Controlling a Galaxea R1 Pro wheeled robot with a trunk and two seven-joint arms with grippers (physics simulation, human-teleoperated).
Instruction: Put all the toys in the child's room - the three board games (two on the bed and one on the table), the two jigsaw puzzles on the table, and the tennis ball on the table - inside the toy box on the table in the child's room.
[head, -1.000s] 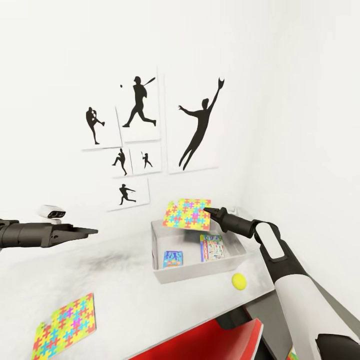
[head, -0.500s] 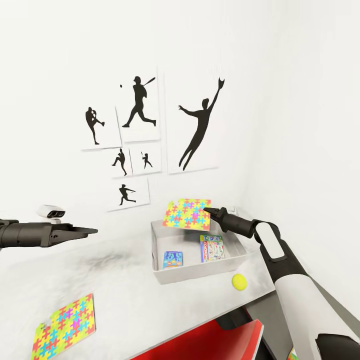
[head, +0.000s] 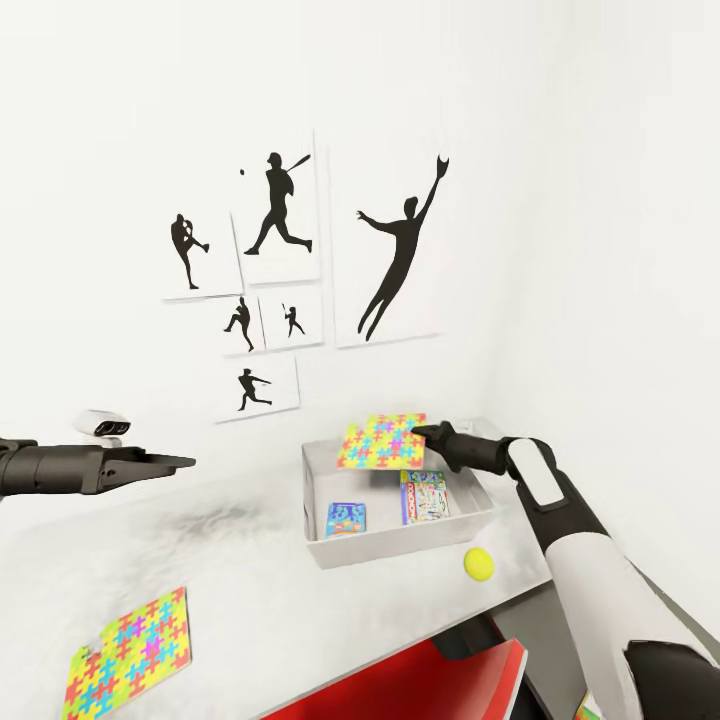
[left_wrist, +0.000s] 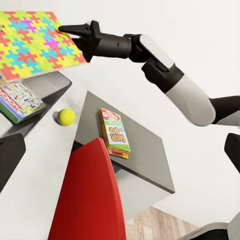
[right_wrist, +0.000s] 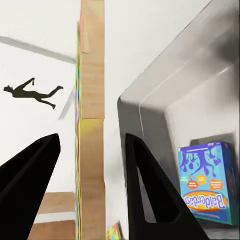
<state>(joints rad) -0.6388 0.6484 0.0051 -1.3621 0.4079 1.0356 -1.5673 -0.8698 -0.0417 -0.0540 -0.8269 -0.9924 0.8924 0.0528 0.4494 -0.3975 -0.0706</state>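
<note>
My right gripper (head: 418, 433) is shut on one jigsaw puzzle (head: 380, 441), holding it by its edge, almost level, over the far end of the light-grey toy box (head: 392, 546). That sheet runs edge-on (right_wrist: 91, 125) between my two fingers (right_wrist: 145, 185). Two board games lie in the box: a blue one (head: 346, 519) and a white-red one (head: 425, 496). The tennis ball (head: 479, 563) rests on the table (head: 250, 560) by the box's near corner. The second jigsaw puzzle (head: 128, 652) lies flat at the near left. My left gripper (head: 185, 462) hovers open over the table's left.
A red chair (head: 420, 680) stands against the table's front edge. Beside it, a lower dark grey cabinet (left_wrist: 140, 160) carries a thin yellow-green game box (left_wrist: 114, 132). A small white camera (head: 103, 424) sits on my left wrist. Walls close off the far and right sides.
My right arm has moved, bringing the held puzzle a little lower and slightly right over the box. The left arm has not moved.
</note>
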